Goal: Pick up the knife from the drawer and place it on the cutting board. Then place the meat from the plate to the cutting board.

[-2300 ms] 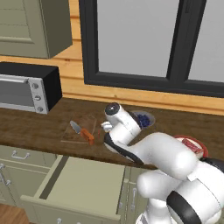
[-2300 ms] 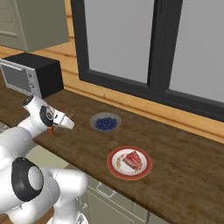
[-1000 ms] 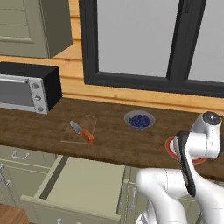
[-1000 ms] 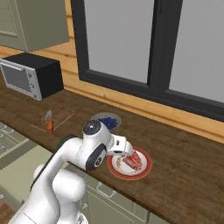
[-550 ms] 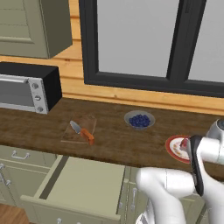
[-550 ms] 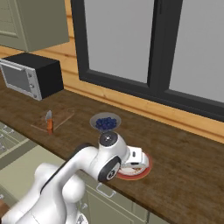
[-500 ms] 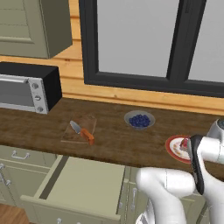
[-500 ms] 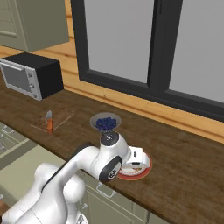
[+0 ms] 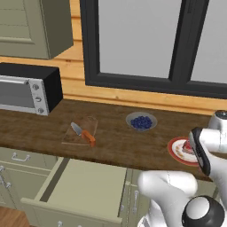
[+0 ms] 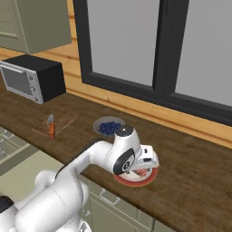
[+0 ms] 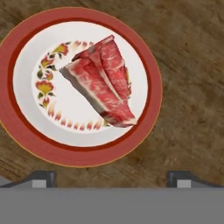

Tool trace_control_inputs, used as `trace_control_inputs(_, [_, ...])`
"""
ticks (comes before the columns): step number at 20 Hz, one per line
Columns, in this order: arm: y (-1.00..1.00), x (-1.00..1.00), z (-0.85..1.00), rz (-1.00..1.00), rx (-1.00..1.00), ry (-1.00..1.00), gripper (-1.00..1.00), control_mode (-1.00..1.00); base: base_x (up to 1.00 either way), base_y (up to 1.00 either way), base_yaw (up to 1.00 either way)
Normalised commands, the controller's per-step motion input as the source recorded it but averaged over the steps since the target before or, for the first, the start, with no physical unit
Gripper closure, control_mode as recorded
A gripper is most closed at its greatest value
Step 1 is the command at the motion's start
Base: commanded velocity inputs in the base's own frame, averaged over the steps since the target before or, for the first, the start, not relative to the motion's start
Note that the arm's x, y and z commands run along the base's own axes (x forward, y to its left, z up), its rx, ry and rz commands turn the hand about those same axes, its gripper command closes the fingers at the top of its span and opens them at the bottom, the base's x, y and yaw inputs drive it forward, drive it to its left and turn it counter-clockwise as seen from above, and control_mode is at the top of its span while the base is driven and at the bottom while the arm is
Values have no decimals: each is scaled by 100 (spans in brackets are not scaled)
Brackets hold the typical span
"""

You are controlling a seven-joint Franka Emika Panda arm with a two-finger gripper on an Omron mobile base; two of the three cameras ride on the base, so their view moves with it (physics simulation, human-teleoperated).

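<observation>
With the knife (image 9: pixel 83 133) already lying across the cutting board (image 9: pixel 80 131) at the left of the wooden surface (image 9: pixel 115 142), the commentary turns to the meat (image 11: pixel 102 80), and the claw (image 11: pixel 111 177) hangs right above it, jaws spread wide and holding nothing, its two dark tips showing at the bottom of the hand view on either side of the plate's near edge. That wedge of red-pink flesh sits a little off centre on the plate (image 11: pixel 148 109), one broad end towards the painted flowers, the narrower end pointing at the rim, with paler streaks running along its length. It looks light, and it ought to behave as a soft, damp slab: likely to give under pressure and to slide on the glazed plate if nudged sideways. The sensible hold, by this reading, is across the narrow width near the middle of the wedge, jaws straddling the long sides, closing gently enough not to squash it yet low enough to catch the thick part. A pinch at the thin tip would probably let it droop or slip free. The plate itself may shift if the tips scrape it. Nearby stands the grey bowl of berries (image 9: pixel 141 122), between plate and board, something to carry over or around, while the drawer (image 9: pixel 83 188) stands open below.
</observation>
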Motion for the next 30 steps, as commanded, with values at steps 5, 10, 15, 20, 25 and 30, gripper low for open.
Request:
trace_control_inputs(5, [0,24,-16,6,0,3,-100,-100,0,0,0])
trace_control_inputs(10, [0,5,-35,1,0,0,-100,-100,0,0,0])
trace_control_inputs(15, [-3,2,-32,0,0,0,-100,-100,0,0,0])
trace_control_inputs(20, [0,13,-13,0,1,0,-100,-100,0,0,0])
trace_control_inputs(25, [0,14,-3,0,0,0,-100,-100,0,0,0])
trace_control_inputs(30, [-6,17,-19,3,0,0,-100,-100,0,0,0])
